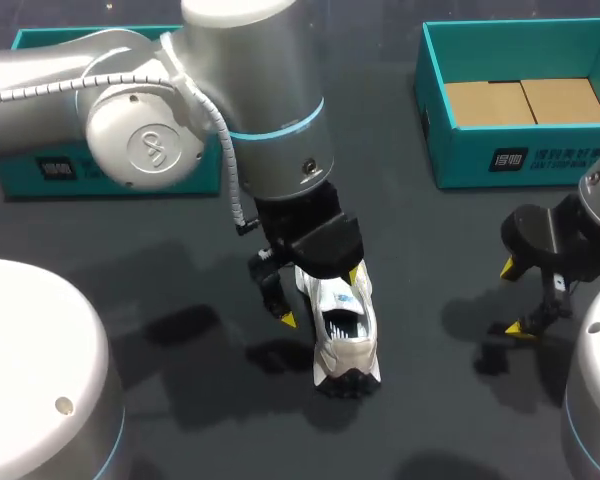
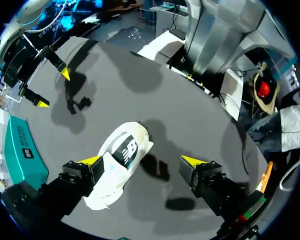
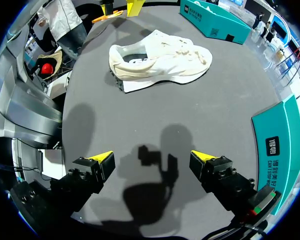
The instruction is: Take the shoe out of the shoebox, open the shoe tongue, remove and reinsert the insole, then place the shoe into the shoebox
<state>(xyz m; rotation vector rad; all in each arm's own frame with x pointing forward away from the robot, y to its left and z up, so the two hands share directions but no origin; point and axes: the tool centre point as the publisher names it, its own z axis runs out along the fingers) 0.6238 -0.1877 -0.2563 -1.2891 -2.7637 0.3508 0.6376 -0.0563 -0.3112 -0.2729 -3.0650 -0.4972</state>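
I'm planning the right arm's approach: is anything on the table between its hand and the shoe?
Nothing visible. Only bare table lies between the right hand and the shoe. The left hand is open above the shoe, which lies under one of its fingers.

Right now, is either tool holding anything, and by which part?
Nothing is held: left tool open, one finger above the shoe; right tool open, empty.

— How many shoes are out on the table?
— One white shoe [image 1: 345, 335]
— And boxes?
— Two, both teal: the right box [image 1: 550, 158] and the left box [image 1: 20, 178]
— Grippers?
— Two: the left gripper [image 1: 322, 298] and the right gripper [image 1: 511, 298]. Each has two yellow tips, four in all
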